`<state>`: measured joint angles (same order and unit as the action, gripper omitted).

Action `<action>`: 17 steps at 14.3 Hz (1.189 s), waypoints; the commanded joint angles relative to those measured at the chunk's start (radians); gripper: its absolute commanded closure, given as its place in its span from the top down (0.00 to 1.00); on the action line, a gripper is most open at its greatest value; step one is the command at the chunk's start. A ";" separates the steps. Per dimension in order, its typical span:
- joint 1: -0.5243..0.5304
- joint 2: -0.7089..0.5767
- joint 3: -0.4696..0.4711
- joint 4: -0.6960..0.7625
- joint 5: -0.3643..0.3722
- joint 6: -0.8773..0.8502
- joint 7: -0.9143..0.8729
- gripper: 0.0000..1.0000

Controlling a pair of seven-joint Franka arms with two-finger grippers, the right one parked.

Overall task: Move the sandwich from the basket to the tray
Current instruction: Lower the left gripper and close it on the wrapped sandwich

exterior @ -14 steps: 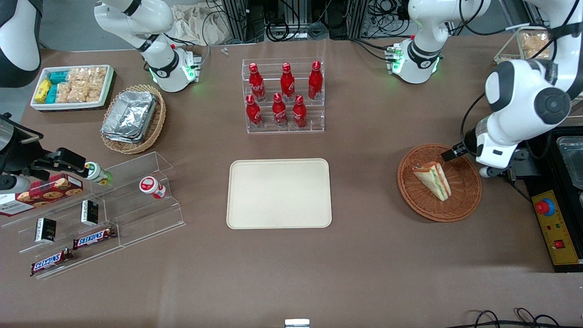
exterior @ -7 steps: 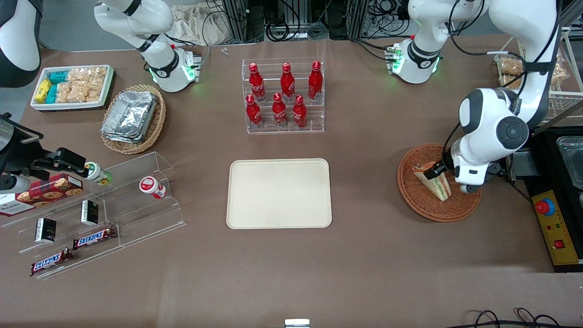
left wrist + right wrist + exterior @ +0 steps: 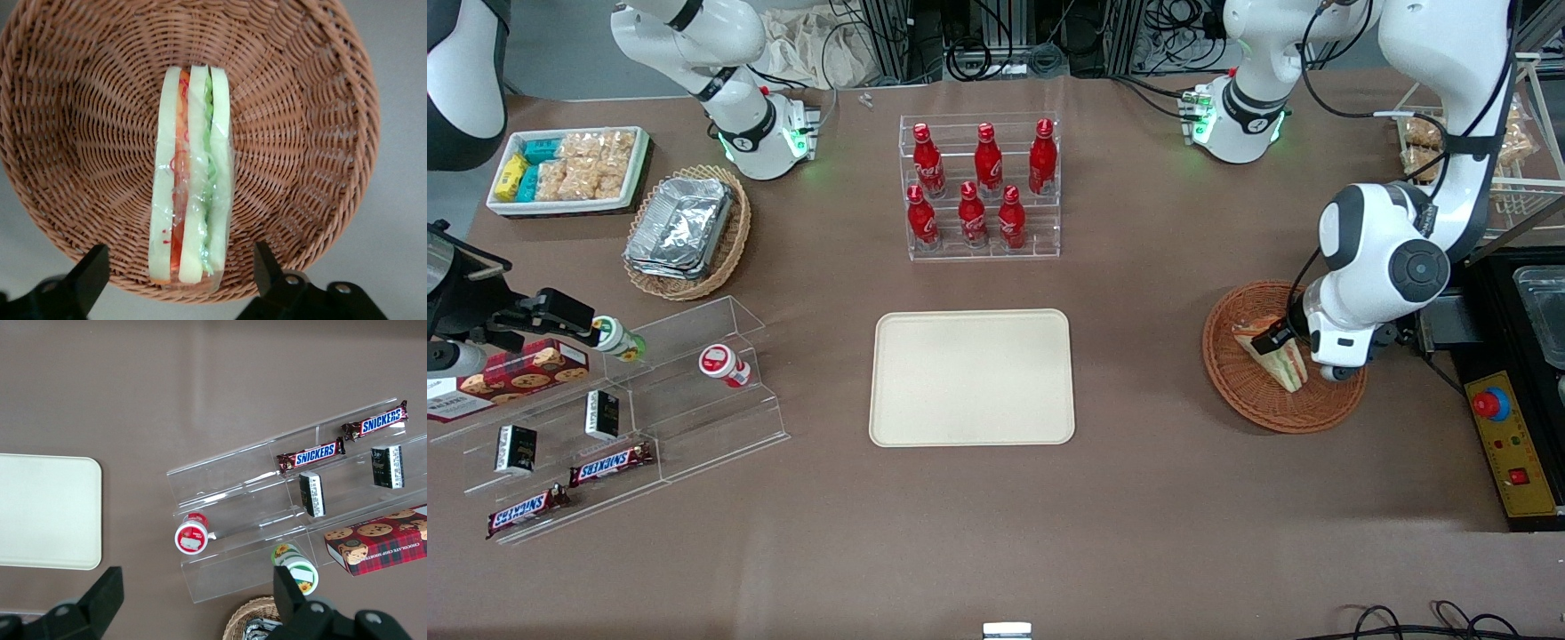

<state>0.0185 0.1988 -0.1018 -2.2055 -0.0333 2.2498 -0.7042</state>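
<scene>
Gripper (image 3: 180, 273) hangs over the basket (image 3: 320, 133), fingers spread either side of the sandwich (image 3: 191, 173). Soft, light, slick wrap: you pinch the bread faces gently.

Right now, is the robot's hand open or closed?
Open. The gripper hangs over the sandwich in the basket, fingers spread wide on each side.

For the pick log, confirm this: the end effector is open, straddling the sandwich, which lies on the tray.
Wrong place: the sandwich lies in the wicker basket, as the left wrist view shows. The end effector is indeed open, straddling it; the tray holds nothing.
</scene>
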 commanded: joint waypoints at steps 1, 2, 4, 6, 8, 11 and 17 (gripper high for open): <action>-0.002 0.025 0.001 -0.002 0.006 0.051 -0.028 0.88; -0.002 0.039 0.002 -0.002 0.006 0.057 -0.028 0.81; 0.000 0.042 0.004 0.000 0.006 0.063 -0.028 0.51; 0.001 0.041 0.004 0.003 0.006 0.059 -0.031 0.25; 0.000 0.031 0.002 0.013 0.010 0.039 -0.050 0.01; -0.005 -0.011 0.002 0.067 0.012 -0.091 -0.052 0.00; -0.008 -0.047 -0.010 0.412 0.007 -0.571 -0.049 0.00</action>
<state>0.0182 0.1454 -0.1082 -1.9228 -0.0324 1.8170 -0.7341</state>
